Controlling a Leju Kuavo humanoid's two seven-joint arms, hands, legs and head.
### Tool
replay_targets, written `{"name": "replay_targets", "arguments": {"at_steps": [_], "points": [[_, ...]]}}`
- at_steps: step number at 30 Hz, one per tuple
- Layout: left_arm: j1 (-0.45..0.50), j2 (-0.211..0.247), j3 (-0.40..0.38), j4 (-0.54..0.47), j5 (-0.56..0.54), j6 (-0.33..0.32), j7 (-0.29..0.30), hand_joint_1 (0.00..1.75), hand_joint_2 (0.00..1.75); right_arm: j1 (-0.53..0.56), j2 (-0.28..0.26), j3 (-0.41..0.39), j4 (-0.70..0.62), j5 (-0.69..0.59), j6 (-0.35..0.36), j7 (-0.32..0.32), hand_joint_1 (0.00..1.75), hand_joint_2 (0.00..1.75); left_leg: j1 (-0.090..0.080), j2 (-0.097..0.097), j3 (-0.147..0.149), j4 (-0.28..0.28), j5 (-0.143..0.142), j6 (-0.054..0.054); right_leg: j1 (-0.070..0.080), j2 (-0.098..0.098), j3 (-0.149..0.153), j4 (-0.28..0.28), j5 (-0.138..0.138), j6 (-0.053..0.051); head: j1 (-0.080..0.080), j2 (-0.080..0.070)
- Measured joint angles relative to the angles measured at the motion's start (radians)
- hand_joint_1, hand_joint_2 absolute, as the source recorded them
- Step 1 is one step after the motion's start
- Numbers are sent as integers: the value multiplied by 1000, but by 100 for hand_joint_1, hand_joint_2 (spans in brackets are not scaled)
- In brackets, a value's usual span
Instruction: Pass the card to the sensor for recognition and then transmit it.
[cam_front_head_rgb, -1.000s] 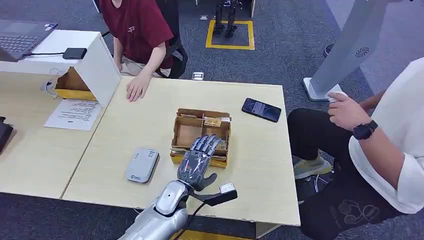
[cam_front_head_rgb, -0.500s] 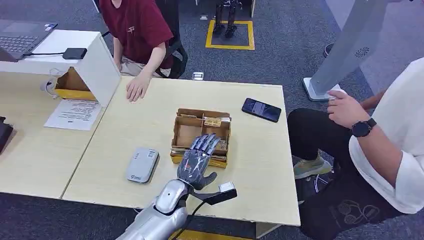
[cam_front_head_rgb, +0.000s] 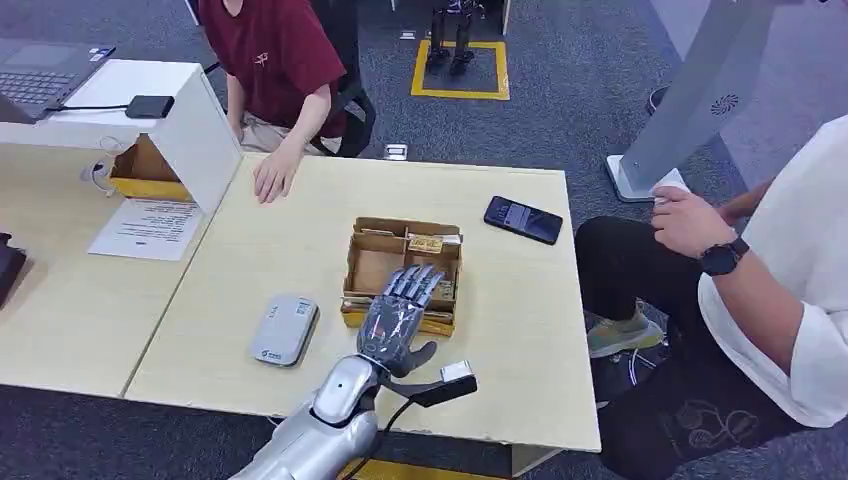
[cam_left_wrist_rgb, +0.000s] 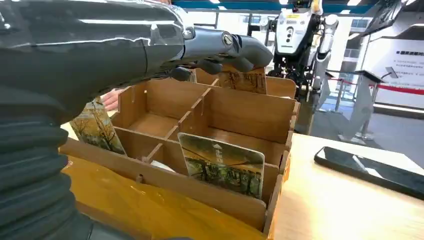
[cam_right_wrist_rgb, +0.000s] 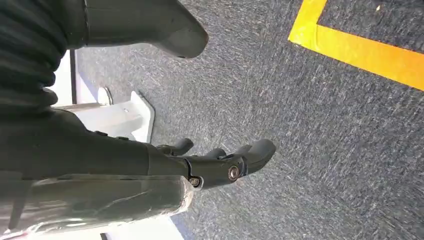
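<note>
A cardboard card box (cam_front_head_rgb: 352, 268) with several compartments stands at the middle of the table. Picture cards lean in it: one (cam_left_wrist_rgb: 222, 170) in a near compartment, one (cam_left_wrist_rgb: 96, 127) at the side, one (cam_left_wrist_rgb: 246, 80) against the far wall. My left hand (cam_front_head_rgb: 398, 318) hovers over the box's near right part, fingers spread and stretched forward, holding nothing; in the left wrist view its fingertips (cam_left_wrist_rgb: 240, 50) reach above the far card. The grey-white sensor (cam_front_head_rgb: 284, 329) lies flat to the box's left. My right hand (cam_right_wrist_rgb: 215, 162) hangs over the carpet, fingers loosely extended, holding nothing.
A black phone (cam_front_head_rgb: 522, 219) lies at the table's far right. A seated person's hand (cam_front_head_rgb: 272, 178) rests on the far edge; another person (cam_front_head_rgb: 700, 225) sits close on the right. A white stand (cam_front_head_rgb: 200, 130), a laptop (cam_front_head_rgb: 40, 75) and a paper sheet (cam_front_head_rgb: 148, 228) are on the left.
My left hand has edged slightly forward over the box. The person on the right has shifted their hand a little to the left.
</note>
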Motion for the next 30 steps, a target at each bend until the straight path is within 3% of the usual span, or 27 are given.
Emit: {"name": "replay_targets", "arguments": {"at_steps": [6,7,8,9,30], "points": [[-2,0,0,11,0,0,3,0,175,0,0,0,0,-1,2,4,0,175,0,0,0,0,0,0,0,0,0,0,0,0,0,0],[-3,0,0,13,-2,0,3,7,175,0,0,0,0,-1,2,4,0,175,0,0,0,0,0,0,0,0,0,0,0,0,0,0],[-3,0,0,15,-4,-1,6,157,175,0,0,0,0,0,2,4,0,175,0,0,0,0,0,0,0,0,0,0,0,0,0,0],[-3,0,0,17,-5,-1,8,175,175,0,0,0,0,0,2,4,0,175,0,0,0,0,0,0,0,0,0,0,0,0,0,0],[-14,0,1,38,2,-11,14,175,175,-1,0,-14,0,0,2,-2,0,175,0,0,0,0,0,0,0,0,0,0,0,0,0,0]]}}
